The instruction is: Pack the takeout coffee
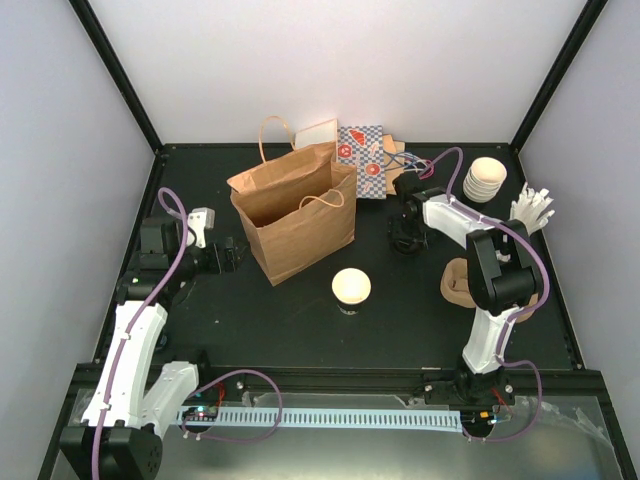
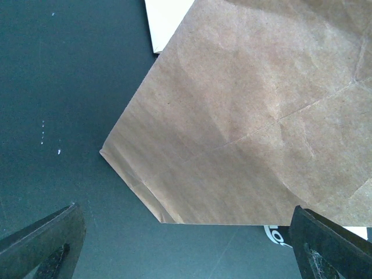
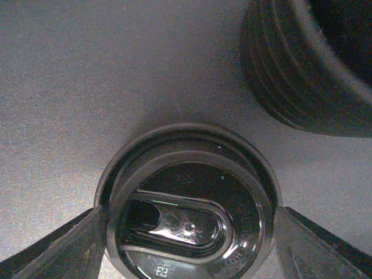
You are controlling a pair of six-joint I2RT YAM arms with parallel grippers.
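The cream-white paper cup (image 1: 351,287) stands on the black table in front of the brown paper bag (image 1: 292,210), its top open with no lid on it. My right gripper (image 1: 407,238) is down at the table right of the bag. In the right wrist view its fingers (image 3: 87,241) press both sides of a round black lid (image 3: 187,209) lying flat. My left gripper (image 1: 225,254) sits left of the bag, open and empty (image 2: 186,247), facing the bag's side (image 2: 250,116).
A stack of black lids (image 3: 308,58) stands just beyond the gripped lid. Nested cream cups (image 1: 485,180), white cutlery (image 1: 531,209) and a tan holder (image 1: 458,281) are at the right. Patterned packets (image 1: 362,156) lie behind the upright, open bag.
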